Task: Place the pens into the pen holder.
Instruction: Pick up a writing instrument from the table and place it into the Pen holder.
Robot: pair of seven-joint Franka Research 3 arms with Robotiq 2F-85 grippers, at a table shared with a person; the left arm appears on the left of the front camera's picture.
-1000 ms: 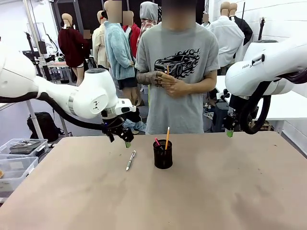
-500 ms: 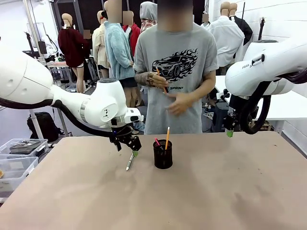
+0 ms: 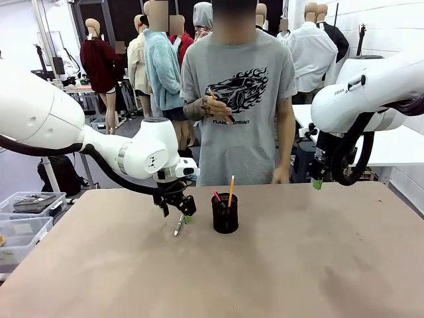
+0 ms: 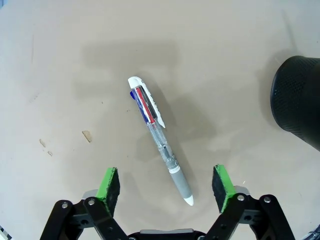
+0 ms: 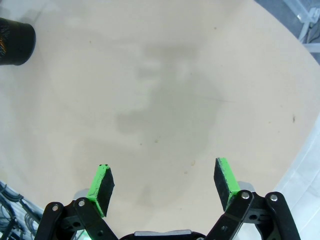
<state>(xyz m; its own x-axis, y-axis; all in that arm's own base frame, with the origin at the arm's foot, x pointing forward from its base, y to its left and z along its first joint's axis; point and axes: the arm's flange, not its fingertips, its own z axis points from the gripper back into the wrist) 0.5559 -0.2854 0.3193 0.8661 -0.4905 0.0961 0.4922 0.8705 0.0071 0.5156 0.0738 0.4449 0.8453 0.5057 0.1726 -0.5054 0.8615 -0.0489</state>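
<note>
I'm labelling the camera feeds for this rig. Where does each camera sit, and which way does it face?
Front view: fixed between the arms, facing across the table to the person; the left arm and right arm show.
Left wrist view: on the left arm's wrist, looking down past the open left hand at the silver-white pen.
Right wrist view: on the right arm's wrist, looking down past the open right hand at the table.
Shared: all three show the black pen holder.
</note>
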